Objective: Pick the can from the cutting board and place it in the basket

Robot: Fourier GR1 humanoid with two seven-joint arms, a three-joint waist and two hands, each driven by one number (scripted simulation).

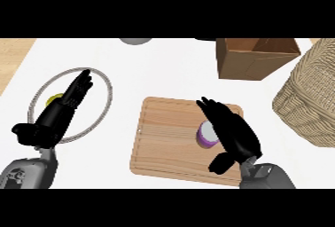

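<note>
A small purple can with a pale lid [206,134] stands on the wooden cutting board [167,146], right of its middle. My right hand [234,133] is open right beside the can's right side, fingers straight and pointing up the view, thumb hanging low over the board; it hides part of the can. The woven wicker basket [313,99] stands at the right edge, apart from the board. At the left my left hand [62,108] rests open with fingers up, over a grey ring.
A grey ring-shaped rim [104,84] lies at the left with a yellow object [53,98] inside it, partly hidden by my left hand. An open brown cardboard box [255,55] stands behind the board. A grey round object [136,41] shows at the top edge.
</note>
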